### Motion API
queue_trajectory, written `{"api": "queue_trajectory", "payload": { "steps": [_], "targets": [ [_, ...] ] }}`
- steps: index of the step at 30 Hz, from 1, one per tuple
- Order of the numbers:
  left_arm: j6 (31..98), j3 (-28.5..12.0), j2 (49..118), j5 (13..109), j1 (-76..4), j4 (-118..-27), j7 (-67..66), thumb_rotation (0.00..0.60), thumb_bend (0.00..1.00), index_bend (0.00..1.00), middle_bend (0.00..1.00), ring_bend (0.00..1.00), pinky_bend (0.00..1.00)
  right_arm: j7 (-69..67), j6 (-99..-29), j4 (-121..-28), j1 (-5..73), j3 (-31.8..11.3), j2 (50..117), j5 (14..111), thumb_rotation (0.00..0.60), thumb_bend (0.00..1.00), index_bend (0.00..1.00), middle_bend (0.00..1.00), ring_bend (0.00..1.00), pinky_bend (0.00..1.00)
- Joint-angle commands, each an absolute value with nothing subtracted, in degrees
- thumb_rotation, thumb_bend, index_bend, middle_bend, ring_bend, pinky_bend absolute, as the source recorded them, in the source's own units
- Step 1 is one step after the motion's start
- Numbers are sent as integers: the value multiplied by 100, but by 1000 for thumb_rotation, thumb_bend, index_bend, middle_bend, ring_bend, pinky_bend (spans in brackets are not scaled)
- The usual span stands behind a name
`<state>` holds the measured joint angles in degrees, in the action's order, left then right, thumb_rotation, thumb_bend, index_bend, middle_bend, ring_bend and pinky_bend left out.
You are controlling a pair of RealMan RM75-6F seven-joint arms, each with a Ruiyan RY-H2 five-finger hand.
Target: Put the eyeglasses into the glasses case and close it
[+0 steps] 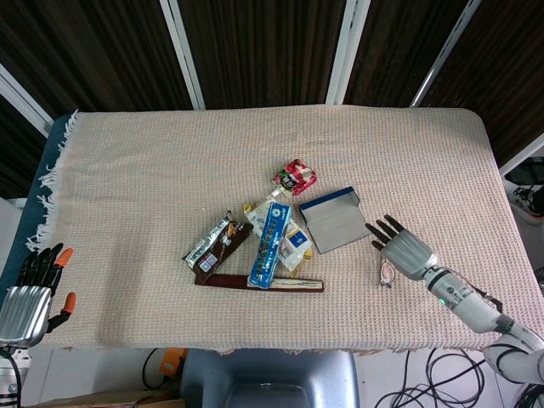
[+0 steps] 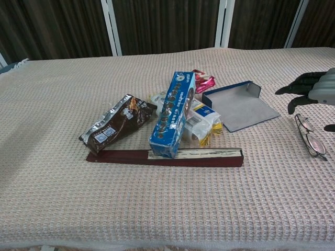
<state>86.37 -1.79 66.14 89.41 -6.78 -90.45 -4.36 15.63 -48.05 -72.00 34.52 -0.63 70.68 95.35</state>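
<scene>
Beige-clothed desk (image 1: 153, 170): right robot hand (image 1: 402, 249) hovers open, holding nothing, above eyeglasses (image 2: 310, 137) at frame right; lower, pinch the frame bridge, avoid lenses, then carry left to open glasses case (image 1: 336, 221).

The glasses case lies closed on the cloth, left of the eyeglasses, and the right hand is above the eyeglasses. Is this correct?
Not quite: the glasses case lies open, as the chest view shows. The rest holds: it is left of the eyeglasses, with the right hand above them.
</scene>
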Motion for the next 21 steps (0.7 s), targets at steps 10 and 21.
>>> {"api": "queue_trajectory", "payload": {
  "steps": [10,21],
  "targets": [
    [8680,-196,6599,8929,-660,-9029,-353,600,442,0,0,0,19,1658,-4475,-6996,3665,7,7330,9206,600,443,392,0,0,0],
    [8743,-182,6606,8982,-635,-9029,-356,600,441,0,0,0,19,1443,-4344,-6774,3694,124,7391,8978,600,443,393,0,0,0]
  ]
}}
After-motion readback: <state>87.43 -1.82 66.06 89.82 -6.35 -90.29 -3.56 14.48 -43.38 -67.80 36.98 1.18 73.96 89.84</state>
